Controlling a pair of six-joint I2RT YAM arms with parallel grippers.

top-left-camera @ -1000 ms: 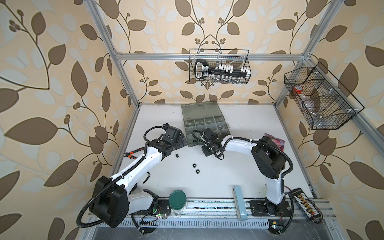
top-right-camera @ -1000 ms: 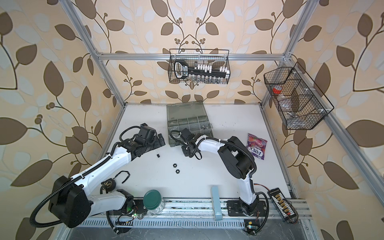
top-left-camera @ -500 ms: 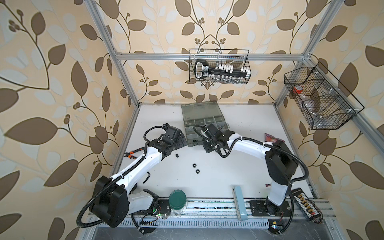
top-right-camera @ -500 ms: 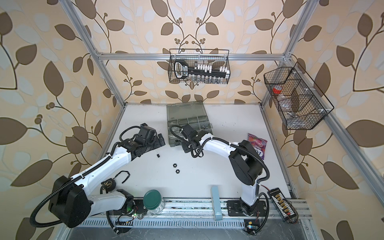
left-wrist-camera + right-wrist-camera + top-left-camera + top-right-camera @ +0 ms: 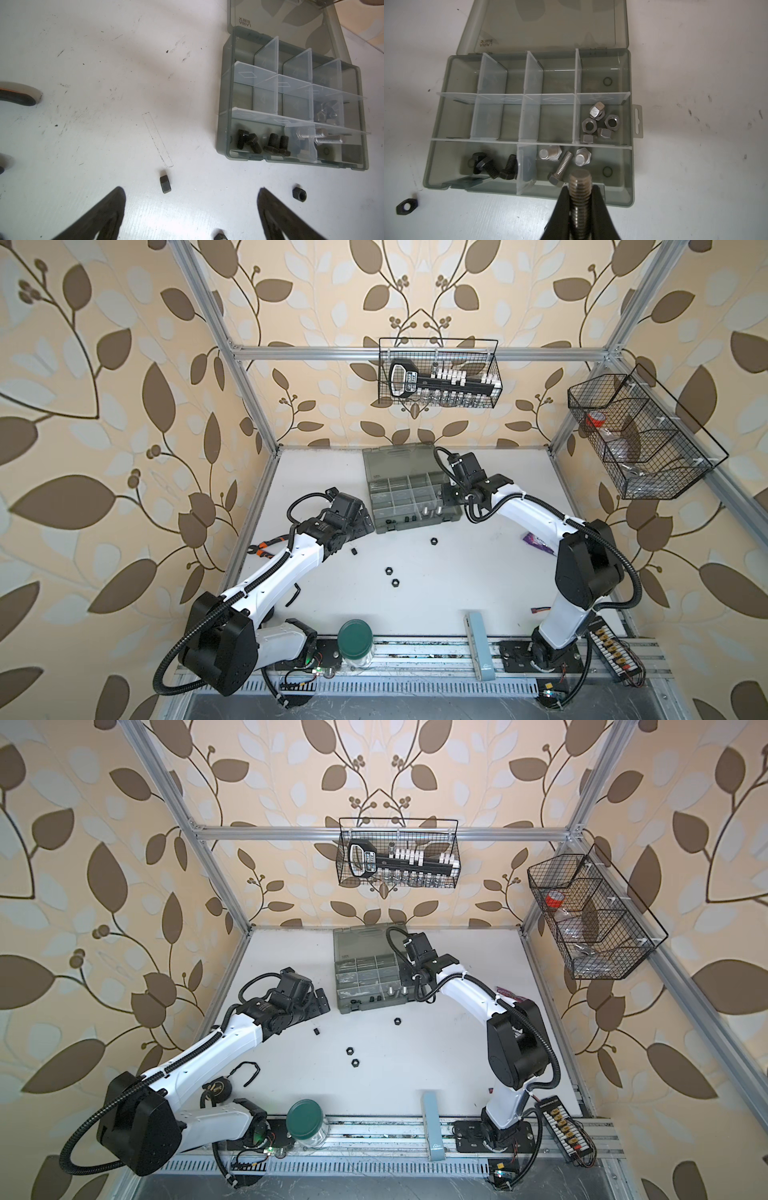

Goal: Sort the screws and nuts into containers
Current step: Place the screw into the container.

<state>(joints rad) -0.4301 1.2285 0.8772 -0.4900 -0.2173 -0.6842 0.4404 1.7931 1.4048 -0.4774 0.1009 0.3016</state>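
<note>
- While the right gripper hangs over the right end of the organizer case, its jaws are pressed onto a silver screw and pinch it by the threaded shaft. The flat end of the shaft points toward the case.
- Seen from the right wrist, this screw is just at the near wall of the case, by the compartment where three silver screws lie.
- Beside that compartment, in the same near row, lie the black screws.
- One row farther, the compartment at the right end holds the silver nuts.
- The lid lies open and flat behind the case.
- The left gripper is low over the table, to the left of the case. Its jaws are spread wide and hold nothing.
- A black nut lies on the table near the gap between the two fingers, and it touches neither of them.
- In both top views, more black nuts lie loose on the table in front of the case.
</note>
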